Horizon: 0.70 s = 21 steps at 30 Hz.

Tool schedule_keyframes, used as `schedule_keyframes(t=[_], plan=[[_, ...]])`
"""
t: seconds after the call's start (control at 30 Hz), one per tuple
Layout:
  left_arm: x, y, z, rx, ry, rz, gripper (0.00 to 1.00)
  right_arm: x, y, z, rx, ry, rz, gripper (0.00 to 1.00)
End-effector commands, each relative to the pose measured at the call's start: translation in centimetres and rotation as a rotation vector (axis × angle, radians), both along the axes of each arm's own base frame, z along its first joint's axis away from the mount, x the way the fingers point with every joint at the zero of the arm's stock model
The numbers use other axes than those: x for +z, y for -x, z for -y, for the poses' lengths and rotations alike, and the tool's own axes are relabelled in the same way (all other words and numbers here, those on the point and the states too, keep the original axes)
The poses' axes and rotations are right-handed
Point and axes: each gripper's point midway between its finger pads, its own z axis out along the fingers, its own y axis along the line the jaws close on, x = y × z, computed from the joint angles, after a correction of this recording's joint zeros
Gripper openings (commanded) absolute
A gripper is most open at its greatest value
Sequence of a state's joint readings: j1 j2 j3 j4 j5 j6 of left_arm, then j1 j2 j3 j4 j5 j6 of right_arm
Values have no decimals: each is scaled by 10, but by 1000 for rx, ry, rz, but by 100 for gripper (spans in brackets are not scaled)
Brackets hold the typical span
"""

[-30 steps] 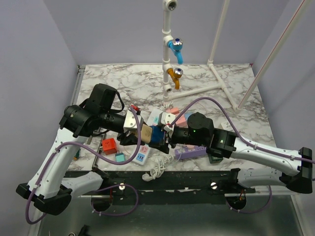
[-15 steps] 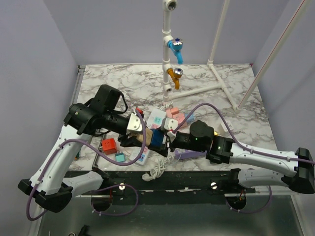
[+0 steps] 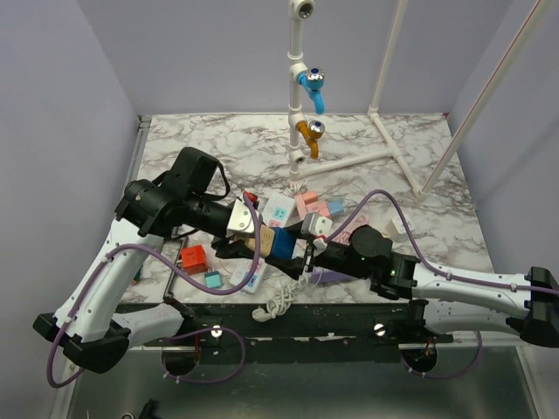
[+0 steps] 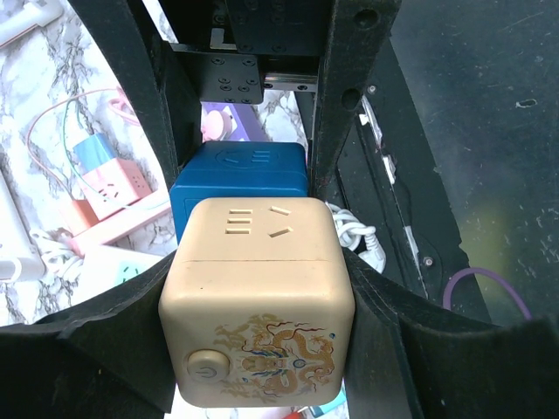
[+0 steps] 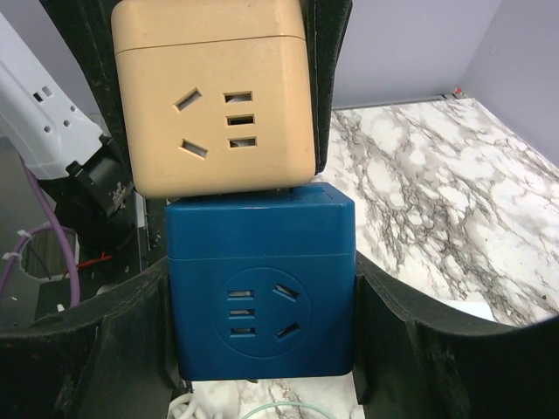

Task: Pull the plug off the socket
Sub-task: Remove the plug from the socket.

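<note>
Left wrist view shows the left gripper [image 4: 258, 262] clamped on a tan cube [image 4: 258, 323], one black finger [image 4: 87, 349] pressed against each side. The cube's lower face carries a round power button and a gold pattern, and its upper face has socket slots. Directly beyond it, a blue cube [image 4: 240, 170] sits face to face with the tan one, the two touching. From the right wrist, the right gripper [image 5: 260, 288] is closed on the blue cube in the same way, fingers tight on both flanks, and a ring of socket slots shows on the face turned to the camera. The tan cube stands just above it, with only a thin dark seam between them, so whether prongs are seated there cannot be told. In the top external view the joined pair is held between the two arms over the near part of the marble table [image 3: 218, 148]. A red cube [image 3: 193, 257], a purple power strip [image 3: 336, 275] and a coiled white cable [image 3: 279, 301] lie close by.
</note>
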State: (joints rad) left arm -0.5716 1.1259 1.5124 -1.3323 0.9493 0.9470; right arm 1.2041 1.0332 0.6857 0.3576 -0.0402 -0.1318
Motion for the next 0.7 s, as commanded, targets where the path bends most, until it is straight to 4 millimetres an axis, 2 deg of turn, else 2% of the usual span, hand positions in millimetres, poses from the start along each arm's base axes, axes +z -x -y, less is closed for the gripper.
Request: schedule_keyframes(t=[0.0, 0.33, 0.43, 0.6, 0.67], plan=[[27, 20, -13, -8, 41, 43, 0, -80, -27, 34, -190, 271, -95, 0], [25, 33, -27, -42, -17, 44, 0, -104, -26, 47, -212, 406, -131, 1], [25, 35, -27, -46, -28, 15, 0, -103, -26, 46, -198, 428, -111, 1], [21, 37, -21, -77, -12, -28, 0, -89, -24, 29, -147, 450, -39, 1], [20, 38, -19, -76, -9, -67, 0, -91, -22, 25, -127, 484, -1, 1]])
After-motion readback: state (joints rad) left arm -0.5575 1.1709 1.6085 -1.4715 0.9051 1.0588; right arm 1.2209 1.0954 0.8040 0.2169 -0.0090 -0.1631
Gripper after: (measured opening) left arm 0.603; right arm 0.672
